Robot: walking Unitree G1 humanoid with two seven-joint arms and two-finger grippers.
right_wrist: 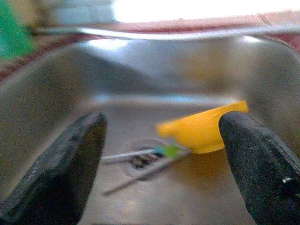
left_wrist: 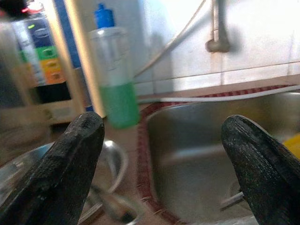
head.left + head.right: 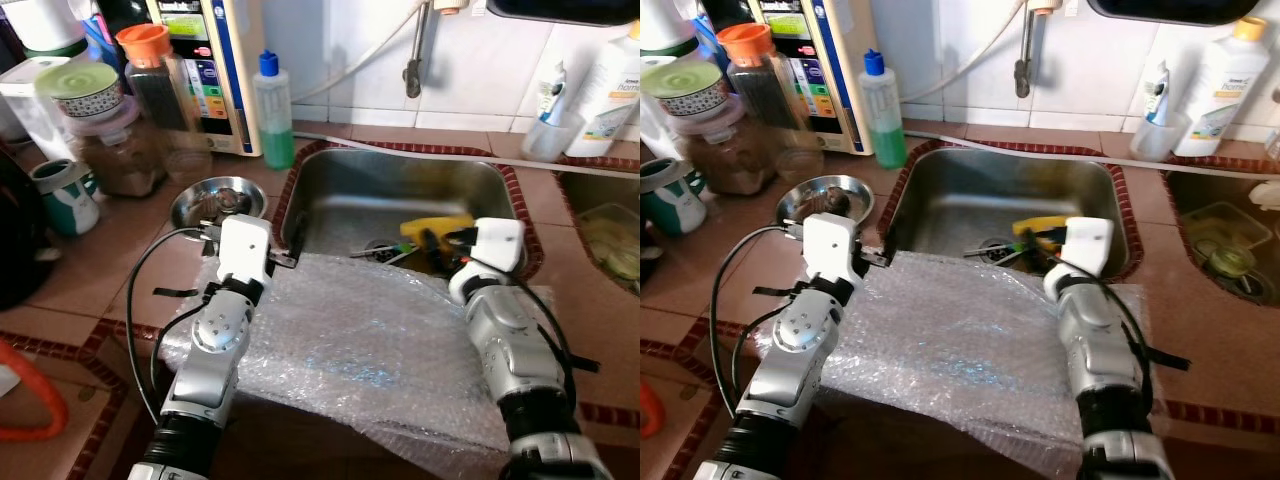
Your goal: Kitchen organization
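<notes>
Crinkly bubble wrap [image 3: 350, 340], steel sink [image 3: 330, 190], yellow plastic piece [image 1: 201, 129], left tool [image 2: 164, 164] and right tool [image 1: 161, 164] both spread

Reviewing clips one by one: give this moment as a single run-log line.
left gripper: open, at sink left rim | right gripper: open, over sink near yellow item | bubble wrap: on counter, under both arms
</notes>
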